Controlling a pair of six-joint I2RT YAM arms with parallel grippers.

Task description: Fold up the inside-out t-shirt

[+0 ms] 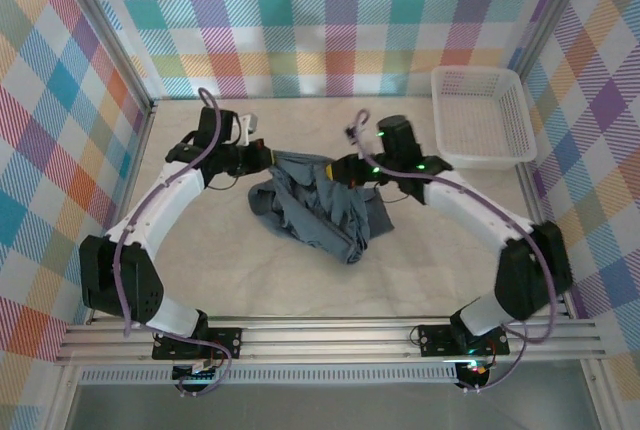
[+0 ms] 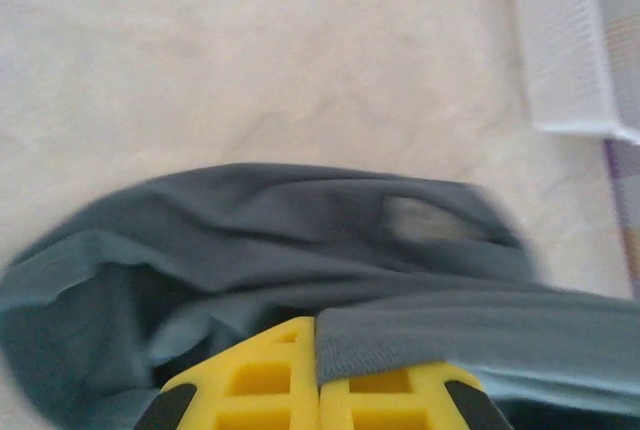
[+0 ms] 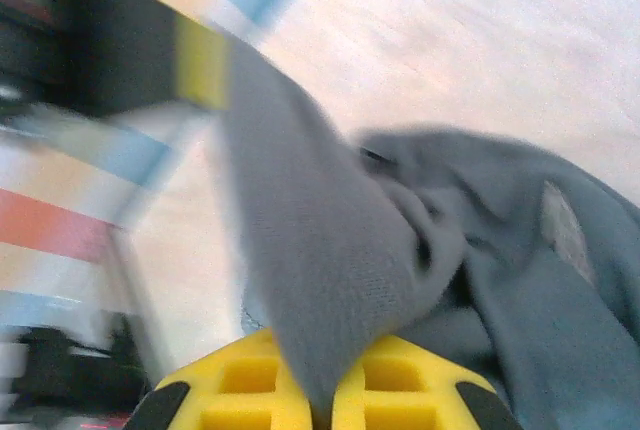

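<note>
The left pincer [image 1: 268, 158] is pressed together on an edge of the crumpled dark grey t-shirt [image 1: 320, 208]. The right pincer [image 1: 329, 170] pinches another fold of it. The rest of the cloth lies bunched on the counter [image 1: 300, 285].

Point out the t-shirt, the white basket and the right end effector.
t-shirt [image 1: 318, 208]: top view, middle of the bunched grey fabric.
white basket [image 1: 488, 158]: top view, its near wall.
right end effector [image 1: 331, 169]: top view, between its yellow fingertips.

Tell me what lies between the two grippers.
A short span of the grey t-shirt, pinched by the left gripper and right gripper; the rest lies bunched on the table. The top external view shows it.
</note>
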